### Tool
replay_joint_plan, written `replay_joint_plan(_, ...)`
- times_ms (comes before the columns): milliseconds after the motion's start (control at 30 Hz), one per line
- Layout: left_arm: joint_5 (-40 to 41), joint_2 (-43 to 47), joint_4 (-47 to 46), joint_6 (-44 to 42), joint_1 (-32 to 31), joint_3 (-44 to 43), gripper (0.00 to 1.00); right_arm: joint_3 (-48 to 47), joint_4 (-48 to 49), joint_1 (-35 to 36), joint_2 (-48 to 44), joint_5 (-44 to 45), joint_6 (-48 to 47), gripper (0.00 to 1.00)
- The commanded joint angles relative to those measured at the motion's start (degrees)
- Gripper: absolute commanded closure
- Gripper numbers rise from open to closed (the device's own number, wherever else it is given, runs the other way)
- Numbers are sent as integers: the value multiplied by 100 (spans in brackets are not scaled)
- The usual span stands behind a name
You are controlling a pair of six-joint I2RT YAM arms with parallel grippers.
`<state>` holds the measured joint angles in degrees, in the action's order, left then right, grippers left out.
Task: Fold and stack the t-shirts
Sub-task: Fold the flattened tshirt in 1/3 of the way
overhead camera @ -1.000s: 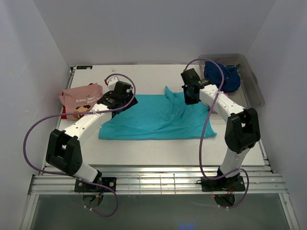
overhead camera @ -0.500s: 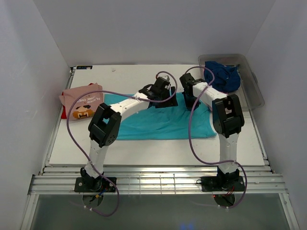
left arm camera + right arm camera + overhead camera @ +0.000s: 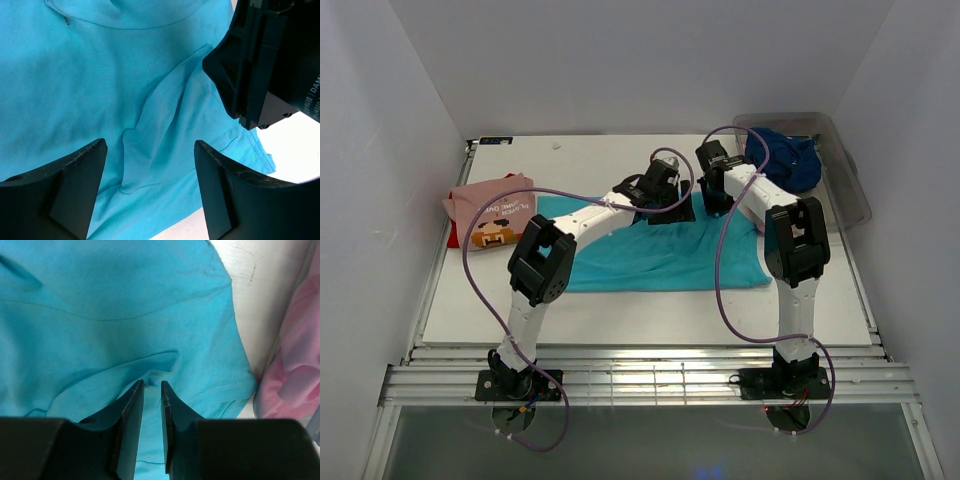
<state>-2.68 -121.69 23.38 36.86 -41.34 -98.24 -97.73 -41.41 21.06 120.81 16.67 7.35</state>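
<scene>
Left gripper: released, its two dark fingers spread wide and hanging over the turquoise t-shirt with nothing between them. Right gripper: jaws drawn to a narrow slit above a raised fold of the same cloth; whether they pinch that fold cannot be told. In the overhead view the two grippers stand just beside each other over the far edge of the shirt, and the right one's black housing fills the upper right corner of the left wrist view.

White table: carries both arms at its near edge and all the cloth.

Turquoise t-shirt: spread flat across the middle of the table, with shallow creases and a curved seam under the left gripper and its hem ending on bare table at the right.

Clear grey tub: at the far right corner, beside the right arm.

Salmon-pink t-shirt: folded, at the left edge of the table, white lettering and a printed figure facing up, apart from the turquoise shirt.

Navy t-shirt: bunched inside the tub.

Bright pink t-shirt: seen best in the right wrist view, crumpled just beyond the turquoise hem.

Red t-shirt: a thin sliver showing under the near left corner of the salmon-pink one.
</scene>
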Motion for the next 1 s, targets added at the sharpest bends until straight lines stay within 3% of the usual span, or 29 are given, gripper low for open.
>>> replay_joint_plan(0, -127, -135, -17, 40, -5, -205, 19, -167, 89, -23, -190, -155, 64, 74)
replay_joint_plan(167, -207, -303, -61, 128, -58, -231, 25, -9, 107, -14, -313, -190, 170, 74)
replay_joint_plan(233, -251, -382, -114, 137, -102, -266, 35, 131, 176, -23, -461, -208, 240, 74)
replay_joint_plan(333, -259, -522, -105, 146, -146, -354, 43, 281, 265, -14, -690, -225, 275, 74)
replay_joint_plan(667, -242, -707, -140, 172, -252, -398, 56, 597, 291, -23, -998, -67, 249, 74)
replay_joint_plan(767, -181, -672, -140, 190, -260, -372, 77, 720, 344, -14, -1051, -93, 249, 74)
replay_joint_plan(800, -76, -646, -140, 216, -260, -372, 90, 764, 344, -23, -1060, -111, 249, 75)
replay_joint_plan(833, -5, -611, -132, 234, -260, -363, 95, 782, 344, -14, -1077, -128, 249, 75)
replay_joint_plan(967, 407, -391, -132, 225, -260, -415, 98, 844, 449, -23, -1043, -234, 249, 75)
